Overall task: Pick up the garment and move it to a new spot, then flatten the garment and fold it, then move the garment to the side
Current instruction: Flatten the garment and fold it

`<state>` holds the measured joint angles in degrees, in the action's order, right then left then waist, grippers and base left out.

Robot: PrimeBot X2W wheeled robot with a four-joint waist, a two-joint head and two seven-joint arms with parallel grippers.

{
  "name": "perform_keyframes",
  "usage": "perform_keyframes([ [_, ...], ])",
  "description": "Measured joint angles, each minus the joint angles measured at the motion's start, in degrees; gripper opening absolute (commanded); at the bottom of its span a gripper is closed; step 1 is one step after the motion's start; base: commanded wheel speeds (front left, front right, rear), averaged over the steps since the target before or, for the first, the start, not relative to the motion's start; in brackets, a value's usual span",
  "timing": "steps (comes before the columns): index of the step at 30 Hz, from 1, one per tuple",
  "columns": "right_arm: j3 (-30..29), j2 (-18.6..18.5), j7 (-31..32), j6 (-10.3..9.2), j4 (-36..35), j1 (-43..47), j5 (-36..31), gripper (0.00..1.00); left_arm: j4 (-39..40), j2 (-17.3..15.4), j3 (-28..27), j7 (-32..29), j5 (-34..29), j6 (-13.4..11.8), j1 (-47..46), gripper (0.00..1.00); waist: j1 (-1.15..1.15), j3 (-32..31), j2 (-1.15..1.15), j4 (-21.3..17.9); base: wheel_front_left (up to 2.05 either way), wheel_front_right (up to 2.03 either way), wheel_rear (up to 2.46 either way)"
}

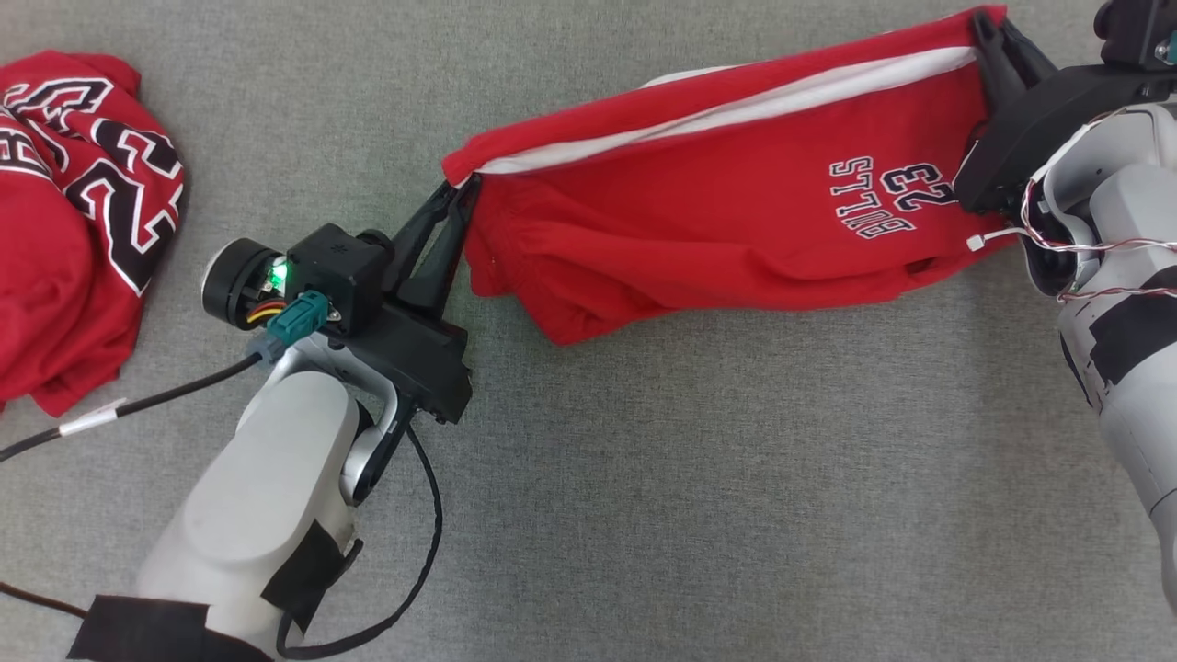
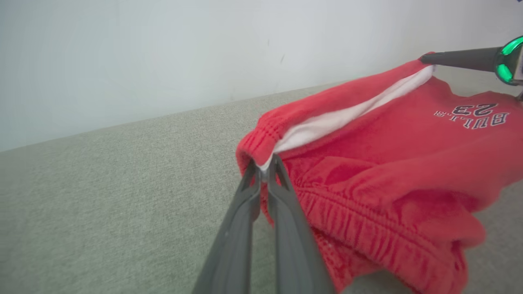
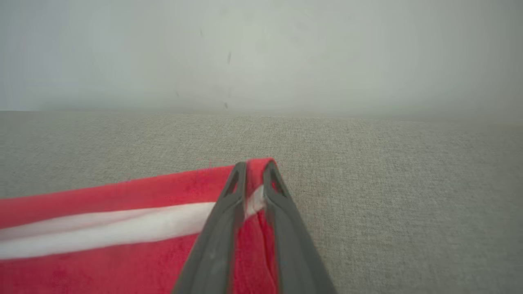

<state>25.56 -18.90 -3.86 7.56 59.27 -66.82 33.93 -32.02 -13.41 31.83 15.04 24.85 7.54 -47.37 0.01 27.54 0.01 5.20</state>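
The left hand is closed tight on one end of the upper edge of the red shorts. The right hand pinches the other end. The shorts are stretched between both hands, a white strip showing along the top, and their lower part seems to rest on the grey counter. A crumpled red jersey lies well apart, at the far left.
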Motion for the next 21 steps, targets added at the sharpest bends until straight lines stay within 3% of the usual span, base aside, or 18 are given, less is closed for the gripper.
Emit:
perform_keyframes([
  [10,6.36,-2.23,-3.55,-0.01,-0.23,4.24,5.34,1.00,2.88,1.92,-5.57,0.00,-4.22,-0.25,6.77,1.00,-0.01,-4.38,-0.01,-0.51,0.00,0.00,0.00],
  [21,10.23,-5.43,-6.50,0.00,-1.81,13.18,12.44,1.00,20.95,4.08,-18.27,0.00,-11.38,-4.33,22.48,1.00,-0.02,-10.57,-0.01,-0.80,0.00,0.00,0.00],
])
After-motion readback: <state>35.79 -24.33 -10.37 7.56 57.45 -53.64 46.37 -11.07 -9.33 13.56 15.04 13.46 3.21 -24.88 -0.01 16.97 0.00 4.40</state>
